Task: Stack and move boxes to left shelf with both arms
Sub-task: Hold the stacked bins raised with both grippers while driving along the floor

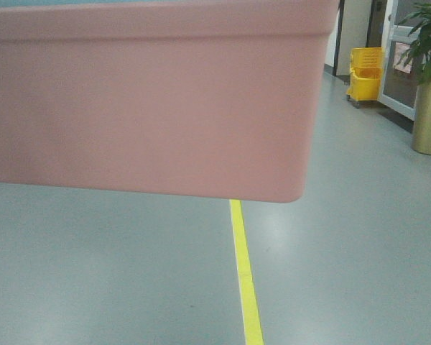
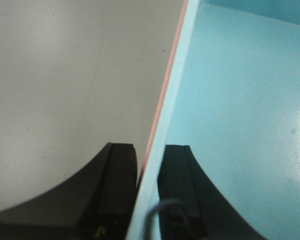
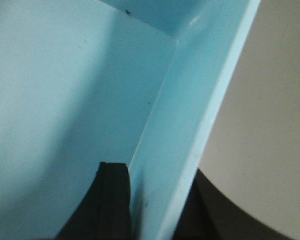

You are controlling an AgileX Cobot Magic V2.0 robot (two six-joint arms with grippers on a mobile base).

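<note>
The salmon pink box [image 1: 151,100] fills the upper part of the front view, held up in the air over the floor. The light blue box [image 2: 240,125] sits nested inside it; only a thin blue strip shows above the pink rim in the front view. My left gripper [image 2: 149,165] is shut on the left wall of the stacked boxes, one finger outside the pink edge [image 2: 162,100], one inside the blue box. My right gripper [image 3: 157,200] is shut on the right wall of the blue box [image 3: 65,100], one finger inside, one outside. The left shelf is out of view.
A grey floor with a yellow line [image 1: 244,273] runs ahead under the boxes. A yellow mop bucket [image 1: 365,72] and a potted plant in a gold pot [image 1: 429,108] stand at the far right by a glass door.
</note>
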